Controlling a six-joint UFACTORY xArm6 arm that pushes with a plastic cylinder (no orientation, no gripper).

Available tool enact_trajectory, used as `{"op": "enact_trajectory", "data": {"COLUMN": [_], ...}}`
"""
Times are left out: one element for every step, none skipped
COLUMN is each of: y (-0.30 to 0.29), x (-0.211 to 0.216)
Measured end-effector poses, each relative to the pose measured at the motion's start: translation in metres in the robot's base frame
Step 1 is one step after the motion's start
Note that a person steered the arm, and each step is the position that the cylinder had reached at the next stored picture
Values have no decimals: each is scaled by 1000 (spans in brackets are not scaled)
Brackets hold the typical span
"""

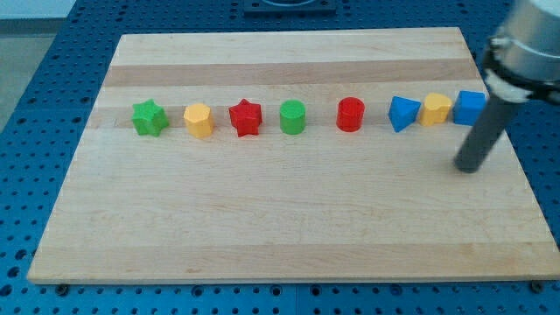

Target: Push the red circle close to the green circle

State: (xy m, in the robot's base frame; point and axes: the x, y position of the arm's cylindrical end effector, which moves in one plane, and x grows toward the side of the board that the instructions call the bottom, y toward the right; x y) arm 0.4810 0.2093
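The red circle (350,115) stands on the wooden board (289,219) in a row of blocks, right of centre. The green circle (292,117) stands just to its left, with a gap of about one block width between them. My tip (469,167) is moving low over the board at the view's right, well to the right of and below the red circle, touching no block.
In the same row, from the view's left: a green star (150,117), a yellow hexagon (199,120), a red star (245,117); right of the red circle a blue triangle (402,114), a yellow block (435,108), a blue cube (470,107).
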Motion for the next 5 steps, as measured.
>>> {"op": "enact_trajectory", "data": {"y": [-43, -75, -107, -128, -132], "x": [-20, -55, -91, -106, -106]}}
